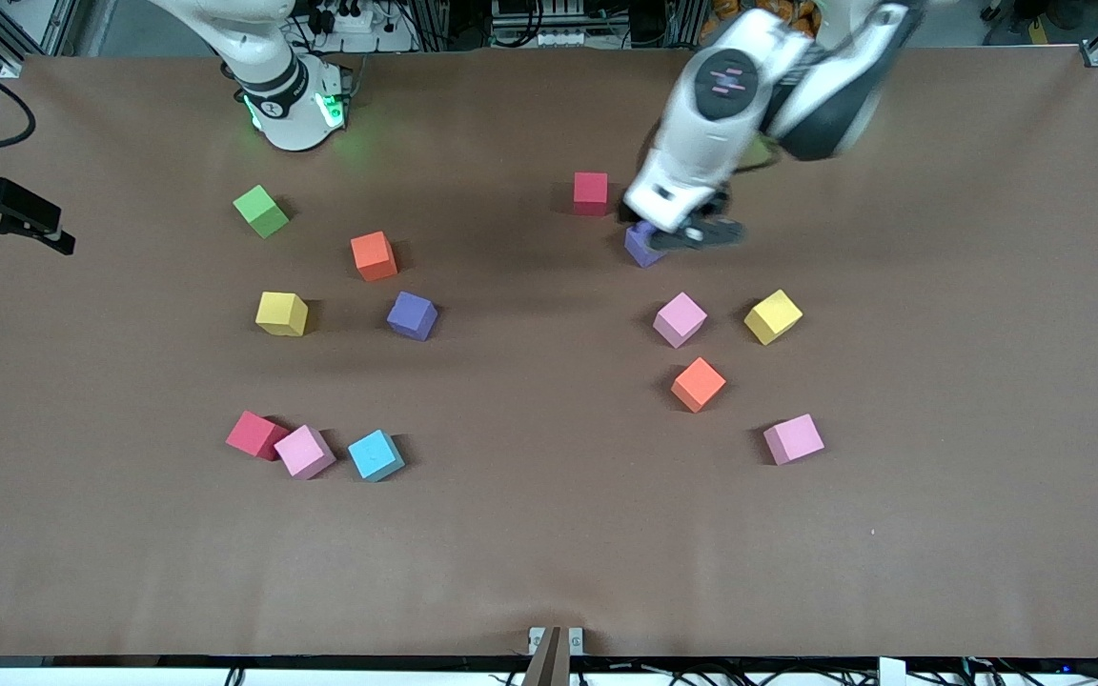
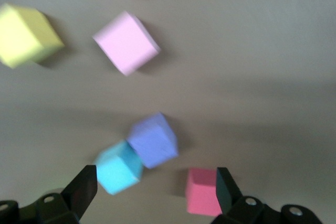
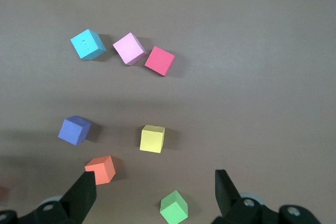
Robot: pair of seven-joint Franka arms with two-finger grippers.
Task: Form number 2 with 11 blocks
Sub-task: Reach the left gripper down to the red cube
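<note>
blocks [image 1: 680, 319] scattered loose across the brown tabletop [image 1: 549, 534], no numeral begun; one cluster toward the right arm's end, another toward the left arm's. left pincer [image 1: 692, 232] well above a purple block [image 1: 641, 246] beside a red one [image 1: 591, 192], fingers spread, gripping nothing. right pincer [image 3: 155, 192] waiting high over its own end, likewise spread, a green cube [image 1: 261, 211] below it. likely light, matte foam, slightly yielding; best pinched square across two flat opposite faces, never corner to corner.
</note>
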